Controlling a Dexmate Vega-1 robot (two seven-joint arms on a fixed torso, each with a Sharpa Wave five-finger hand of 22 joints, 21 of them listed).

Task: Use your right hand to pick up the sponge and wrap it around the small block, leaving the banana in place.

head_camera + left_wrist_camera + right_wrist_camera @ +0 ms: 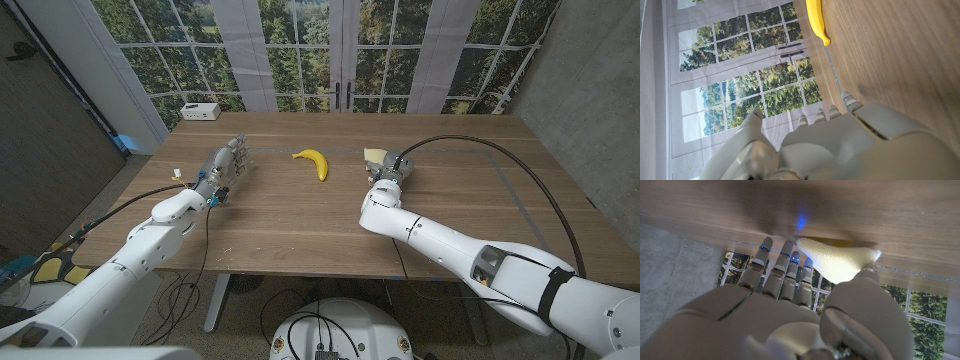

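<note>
On the wooden table (300, 215), right of centre: right hand (387, 172), fingers reaching toward the windows, grasping the sponge (376, 155). Right wrist view: sponge (837, 257) pale yellow, pinched between thumb and fingers (785, 270), its upper edge at the tabletop. Small block: cannot be made out.

Just beside that hand, toward the table's middle: banana (313, 162), yellow, lying on the wood, apart from the sponge and both hands. Its end (817, 22) appears in the left wrist view.

Left side of the table: left hand (224, 168), holding nothing, fingers apart and extended; how its palm lies cannot be told.

Near the left hand, by the table's left edge: a small pale item (176, 174), too small to identify.

Far left corner of the table: white box (201, 111).

Behind the table: large paned windows (330, 45) with trees beyond.
</note>
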